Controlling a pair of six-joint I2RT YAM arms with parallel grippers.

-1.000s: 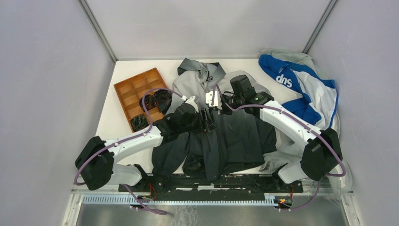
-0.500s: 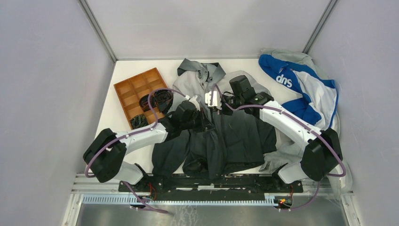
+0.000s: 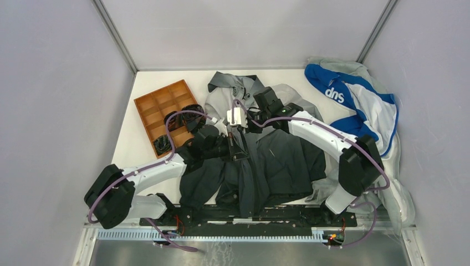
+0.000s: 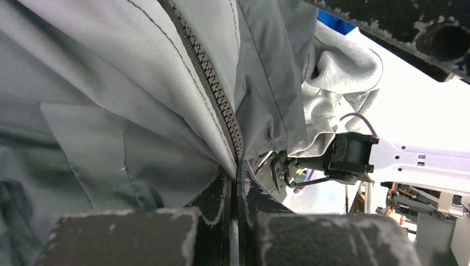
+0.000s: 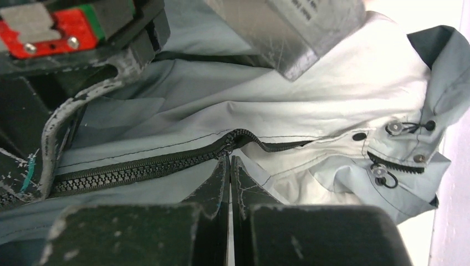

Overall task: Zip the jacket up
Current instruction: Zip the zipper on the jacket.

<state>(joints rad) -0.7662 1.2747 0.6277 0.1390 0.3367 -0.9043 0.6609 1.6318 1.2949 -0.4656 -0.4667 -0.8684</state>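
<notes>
Left of the jacket [image 3: 277, 160] sits a shallow brown tray [image 3: 161, 108] of square compartments, with dark coiled items in the cells nearest the jacket. The jacket lies spread in the middle of the table, smooth thin shell cloth, pale grey at the hooded collar and shading to charcoal at the hem by the arm bases. Over its left front, the left gripper [image 4: 235, 174] has its worn black fingers pressed together on the jacket's edge, where the coarse dark zipper [image 4: 210, 88] runs down into the pinch. Just above, towards the collar, the right gripper [image 5: 229, 163] has its tips closed against each other right below the slider [image 5: 227, 145]; whether the pull tab lies between them cannot be told. A fleecy grey sweatshirt [image 4: 343, 66] bunches at the jacket's right. Farther right lies a crumpled blue-and-white garment [image 3: 354, 105] with white lettering.
</notes>
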